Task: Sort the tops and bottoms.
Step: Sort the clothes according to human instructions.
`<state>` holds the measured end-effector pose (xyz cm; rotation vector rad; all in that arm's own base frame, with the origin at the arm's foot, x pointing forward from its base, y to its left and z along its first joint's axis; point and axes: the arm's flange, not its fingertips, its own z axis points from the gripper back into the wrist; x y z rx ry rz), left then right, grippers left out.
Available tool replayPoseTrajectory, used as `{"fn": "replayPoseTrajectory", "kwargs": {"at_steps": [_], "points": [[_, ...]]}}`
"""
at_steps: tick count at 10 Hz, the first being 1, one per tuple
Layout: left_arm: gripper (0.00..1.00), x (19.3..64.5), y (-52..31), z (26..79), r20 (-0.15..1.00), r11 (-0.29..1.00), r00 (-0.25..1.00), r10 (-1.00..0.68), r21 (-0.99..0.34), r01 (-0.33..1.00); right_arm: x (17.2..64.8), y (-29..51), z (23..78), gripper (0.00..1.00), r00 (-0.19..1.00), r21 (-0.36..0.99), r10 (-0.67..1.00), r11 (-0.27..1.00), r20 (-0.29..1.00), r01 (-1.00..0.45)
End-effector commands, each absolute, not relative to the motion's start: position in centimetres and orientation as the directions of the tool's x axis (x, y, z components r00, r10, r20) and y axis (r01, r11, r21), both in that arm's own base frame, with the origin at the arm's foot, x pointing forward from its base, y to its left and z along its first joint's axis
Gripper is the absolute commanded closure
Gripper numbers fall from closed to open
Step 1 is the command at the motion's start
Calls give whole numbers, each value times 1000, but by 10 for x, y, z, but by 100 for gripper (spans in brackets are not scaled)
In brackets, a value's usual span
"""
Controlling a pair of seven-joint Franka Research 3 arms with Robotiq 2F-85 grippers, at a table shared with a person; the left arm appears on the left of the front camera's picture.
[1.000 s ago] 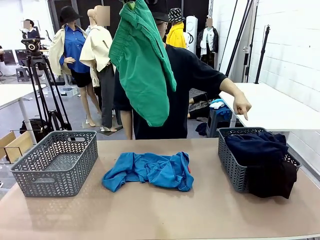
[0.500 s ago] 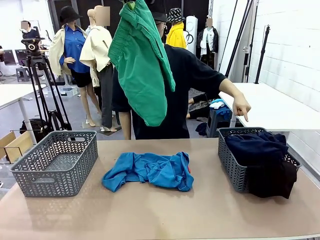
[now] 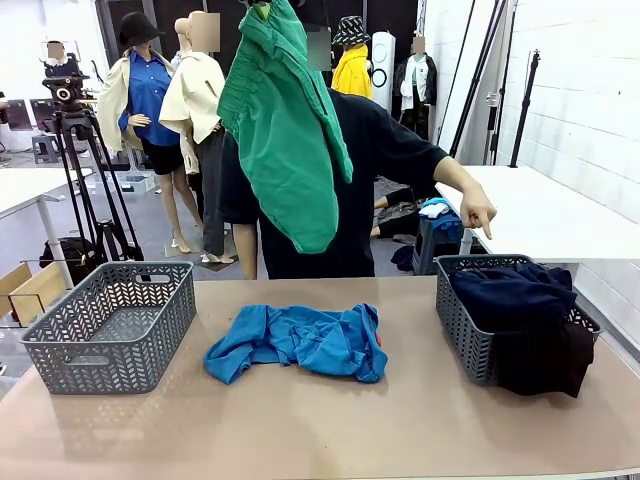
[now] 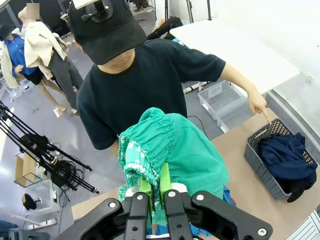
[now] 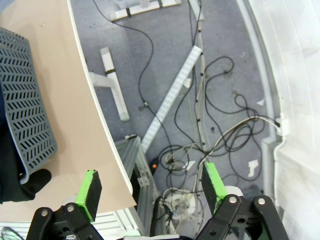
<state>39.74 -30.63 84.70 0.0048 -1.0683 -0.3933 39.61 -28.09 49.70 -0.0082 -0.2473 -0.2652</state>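
The green shorts (image 3: 285, 125) hang high above the table's middle, in front of the person. In the left wrist view my left gripper (image 4: 155, 186) is shut on the waistband of the green shorts (image 4: 175, 155). A blue top (image 3: 300, 340) lies crumpled at the table's centre. The dark navy trousers (image 3: 510, 290) and a black garment (image 3: 545, 360) fill the grey basket (image 3: 458, 320) on the right, the black one draping over its rim. The person's hand (image 3: 478, 215) points down at that basket. My right gripper (image 5: 152, 192) is open, over the table's edge and the floor.
An empty grey basket (image 3: 110, 325) stands at the left of the table. A tripod (image 3: 85, 170) stands beyond it. In the right wrist view the right basket (image 5: 25, 115) sits near the table's edge, with cables on the floor (image 5: 210, 100) beyond it.
The hanging shorts sway slightly. The person's pointing hand has shifted a little. The baskets and the blue top have not moved.
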Motion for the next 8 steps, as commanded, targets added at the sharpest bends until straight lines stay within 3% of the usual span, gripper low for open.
{"fn": "replayPoseTrajectory", "kwargs": {"at_steps": [1, 5, 8], "points": [[100, 404, -331, 848, 867, 922, 384, -318, 189, 338, 397, -281, 497, 0, 936, 24, -254, 966, 242, 256], [100, 433, -454, 862, 921, 831, 212, -326, 172, 529, 397, -281, 497, 0, 936, 24, -254, 966, 242, 256], [100, 447, -552, 858, 939, 734, 164, -301, 119, 669, 397, -281, 497, 0, 936, 24, -254, 966, 242, 256]]}}
